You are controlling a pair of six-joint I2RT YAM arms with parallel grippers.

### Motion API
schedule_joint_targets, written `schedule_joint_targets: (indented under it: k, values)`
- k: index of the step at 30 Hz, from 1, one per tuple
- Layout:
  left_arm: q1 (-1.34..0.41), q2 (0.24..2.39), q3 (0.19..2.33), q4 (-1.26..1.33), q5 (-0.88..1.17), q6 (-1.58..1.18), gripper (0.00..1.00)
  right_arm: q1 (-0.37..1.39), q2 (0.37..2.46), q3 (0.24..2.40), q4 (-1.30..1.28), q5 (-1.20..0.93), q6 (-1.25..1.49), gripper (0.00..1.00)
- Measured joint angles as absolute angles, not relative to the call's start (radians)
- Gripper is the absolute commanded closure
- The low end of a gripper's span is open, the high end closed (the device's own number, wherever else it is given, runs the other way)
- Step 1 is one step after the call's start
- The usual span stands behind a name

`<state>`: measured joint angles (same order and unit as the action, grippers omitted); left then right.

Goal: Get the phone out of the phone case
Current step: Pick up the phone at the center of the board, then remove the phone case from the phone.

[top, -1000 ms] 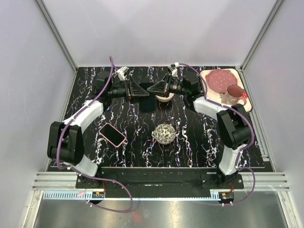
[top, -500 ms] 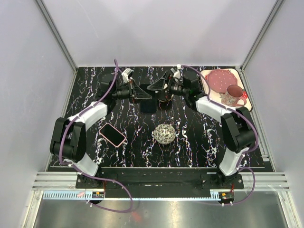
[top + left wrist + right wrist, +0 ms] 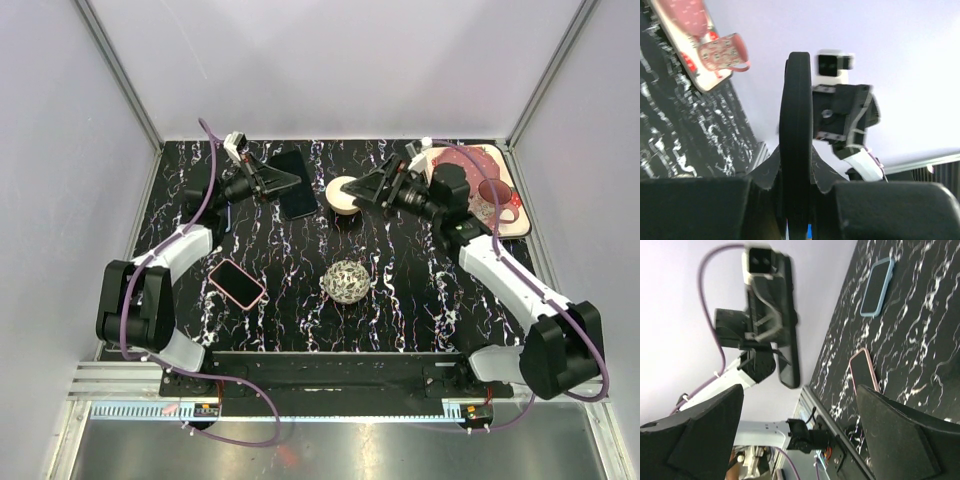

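Fingers of the left gripper (image 3: 272, 181) pinch the black phone (image 3: 295, 188) above the far table (image 3: 400, 290), its long axis across them, with the wide-open, empty right gripper (image 3: 366, 190) near, facing it.

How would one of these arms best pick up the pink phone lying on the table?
Probably across its two long edges near the middle, coming straight down from above. The pink phone lies flat and thin on the table, so only its narrow sides offer a hold; it sits diagonally, so the wrist would need turning to match.
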<state>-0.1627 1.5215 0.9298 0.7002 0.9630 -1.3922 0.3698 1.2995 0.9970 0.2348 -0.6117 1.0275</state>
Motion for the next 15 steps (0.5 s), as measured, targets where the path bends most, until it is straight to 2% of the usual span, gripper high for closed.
schedule_joint_targets:
  k: [3, 5, 9, 15]
  values:
    - [-0.169, 1.546, 0.907, 0.941, 0.947, -1.536, 1.00, 0.421, 1.316, 0.955, 0.254, -0.612, 1.042, 0.12]
    - [-0.170, 1.586, 0.907, 1.068, 0.937, -1.628, 1.00, 0.450, 1.347, 0.943, 0.291, -0.616, 1.064, 0.22]
    - [-0.170, 1.654, 0.887, 1.166, 0.915, -1.750, 1.00, 0.495, 1.413, 0.932, 0.391, -0.621, 1.112, 0.35]
    - [-0.170, 1.662, 0.858, 1.191, 0.909, -1.780, 1.00, 0.527, 1.447, 0.896, 0.533, -0.621, 1.177, 0.40]
